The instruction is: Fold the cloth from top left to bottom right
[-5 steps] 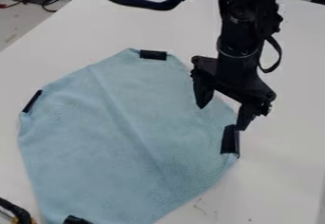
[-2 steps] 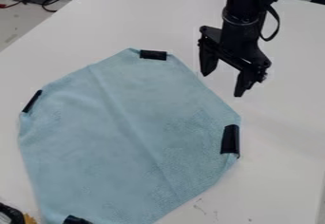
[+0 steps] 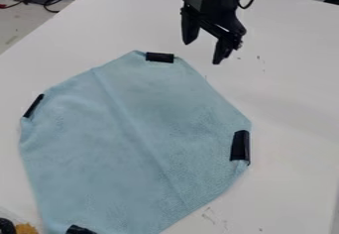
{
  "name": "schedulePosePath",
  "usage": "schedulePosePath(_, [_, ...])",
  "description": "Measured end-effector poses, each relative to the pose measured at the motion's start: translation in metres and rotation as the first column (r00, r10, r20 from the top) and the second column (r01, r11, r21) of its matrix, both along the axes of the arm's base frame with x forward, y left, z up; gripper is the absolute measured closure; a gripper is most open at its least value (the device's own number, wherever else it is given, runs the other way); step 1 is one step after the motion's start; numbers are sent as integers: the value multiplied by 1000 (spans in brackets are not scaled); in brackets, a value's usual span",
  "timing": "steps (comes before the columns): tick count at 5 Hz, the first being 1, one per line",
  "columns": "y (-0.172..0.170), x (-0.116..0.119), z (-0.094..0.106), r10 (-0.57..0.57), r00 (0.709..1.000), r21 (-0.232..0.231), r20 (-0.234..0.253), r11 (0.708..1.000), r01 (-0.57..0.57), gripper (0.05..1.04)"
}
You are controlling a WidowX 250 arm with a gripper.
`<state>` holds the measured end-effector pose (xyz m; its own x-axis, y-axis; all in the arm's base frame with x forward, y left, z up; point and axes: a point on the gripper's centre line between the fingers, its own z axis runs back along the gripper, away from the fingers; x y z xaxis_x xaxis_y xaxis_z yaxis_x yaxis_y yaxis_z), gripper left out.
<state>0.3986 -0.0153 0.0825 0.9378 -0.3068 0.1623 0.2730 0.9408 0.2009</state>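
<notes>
The tool [image 3: 203, 53] hangs with its fingers apart and nothing between them, over the surface [image 3: 291, 79]. Just beside it, toward the view's left, is the cloth's upper black tab [image 3: 159, 57]. The blue cloth [image 3: 126, 139] spreads out below the tool and to its left, lying on the surface with a faint crease running down it. Farther out are the right black tab [image 3: 240, 146], below the tool, and the left black tab [image 3: 33, 105], well off to its left.

The step in hand looks like lining up for a grasp, the diagonal fold still to be made. The next move likely calls for lowering onto a tab on the upper-left side (which one counts as the corner, I cannot tell), pinching it, then carrying it across toward the bottom right.
</notes>
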Motion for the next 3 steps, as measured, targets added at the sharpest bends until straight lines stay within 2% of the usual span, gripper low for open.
schedulePosePath(1, [31,12,-2,1,1000,32,6,999,-1,83])
schedulePosePath(2, [58,17,-13,13,1000,47,7,999,-13,83])
schedulePosePath(3, [71,25,-22,10,1000,50,15,999,-11,83])
